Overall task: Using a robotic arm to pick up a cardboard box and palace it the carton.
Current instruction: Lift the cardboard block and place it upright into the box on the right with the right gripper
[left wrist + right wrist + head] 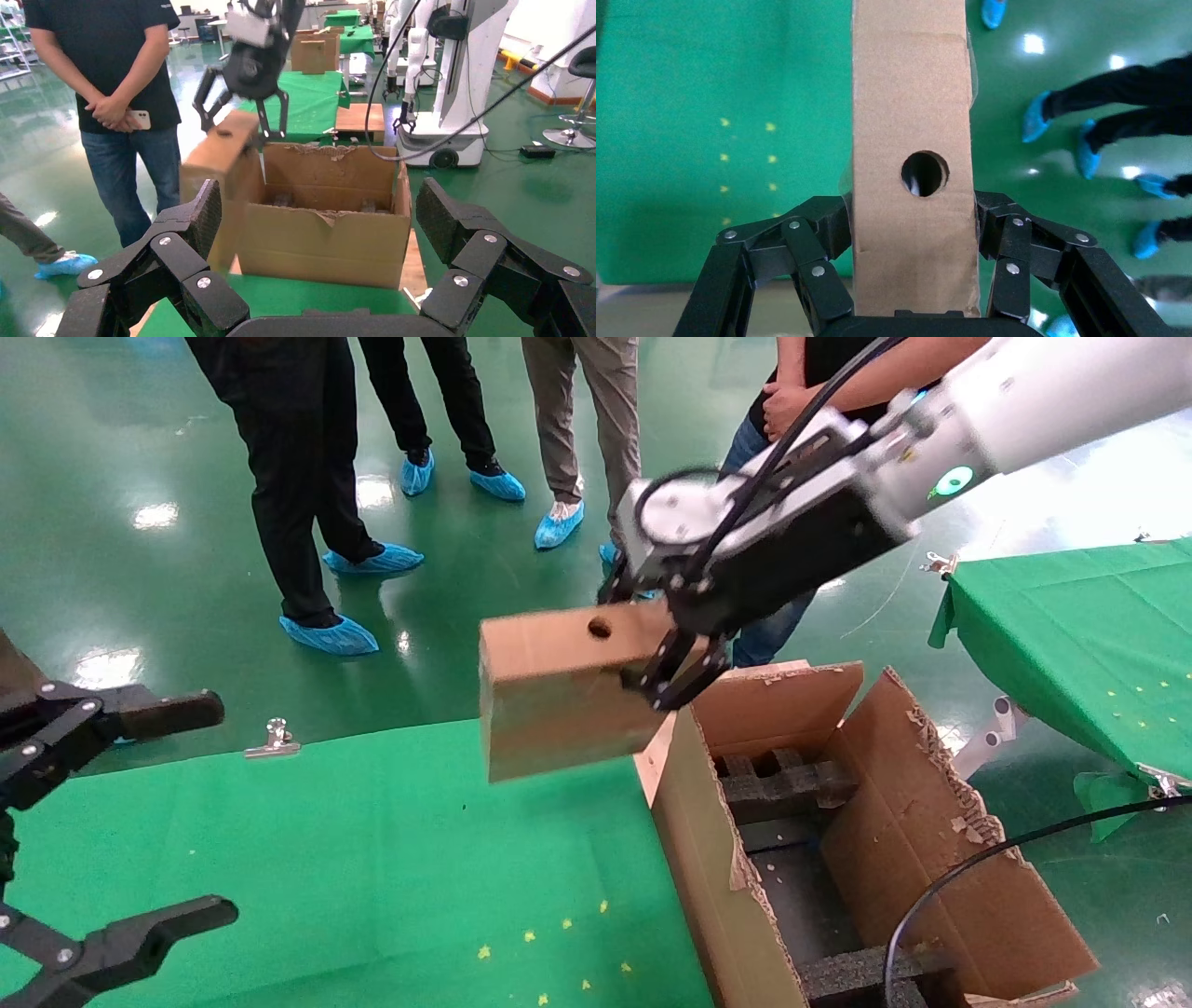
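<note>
My right gripper (672, 674), on the white robotic arm (1006, 412), is shut on the small brown cardboard box (559, 691) and holds it in the air, tilted, just left of the carton's near-left wall. The box's round finger hole (924, 173) faces the right wrist camera, and the black fingers (828, 228) clamp both of its sides (912, 91). The large carton (950, 859) stands open at the right with torn flaps and black foam inserts (782, 784) inside. In the left wrist view the held box (221, 161) hangs beside the carton (323, 239). My left gripper (140, 822) is open and empty at the far left.
A green-covered table (372, 859) lies under the box and the left gripper. A second green table (1080, 635) stands at the right. Several people in blue shoe covers (331, 635) stand on the green floor behind. A black cable (978, 868) crosses over the carton.
</note>
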Action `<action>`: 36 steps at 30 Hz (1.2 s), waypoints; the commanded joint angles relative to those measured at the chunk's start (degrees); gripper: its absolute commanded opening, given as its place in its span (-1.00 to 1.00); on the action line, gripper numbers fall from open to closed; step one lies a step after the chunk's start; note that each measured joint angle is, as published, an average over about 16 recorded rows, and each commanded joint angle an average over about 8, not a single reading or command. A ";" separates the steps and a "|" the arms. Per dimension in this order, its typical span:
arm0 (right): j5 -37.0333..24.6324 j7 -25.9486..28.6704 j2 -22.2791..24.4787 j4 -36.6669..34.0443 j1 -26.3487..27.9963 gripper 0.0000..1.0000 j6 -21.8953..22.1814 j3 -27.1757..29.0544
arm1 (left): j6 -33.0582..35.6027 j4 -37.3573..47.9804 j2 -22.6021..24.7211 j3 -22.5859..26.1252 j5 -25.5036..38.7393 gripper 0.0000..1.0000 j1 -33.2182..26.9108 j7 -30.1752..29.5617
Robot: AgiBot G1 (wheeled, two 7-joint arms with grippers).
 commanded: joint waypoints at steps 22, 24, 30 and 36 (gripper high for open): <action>-1.65 2.06 14.88 0.04 13.07 -1.00 -0.38 -14.06 | -0.01 0.00 -0.01 0.02 -0.01 1.00 0.00 0.01; -2.38 2.80 17.06 1.00 14.16 -1.00 -0.36 -15.82 | -0.01 0.00 -0.01 0.02 -0.01 1.00 0.00 0.01; -3.25 4.74 22.93 3.21 15.64 -1.00 0.16 -19.99 | -0.01 0.00 -0.01 0.02 -0.01 1.00 -0.01 0.01; -3.17 5.48 25.38 4.24 14.83 -1.00 1.06 -22.05 | -0.01 0.00 -0.01 0.03 -0.02 1.00 -0.01 0.01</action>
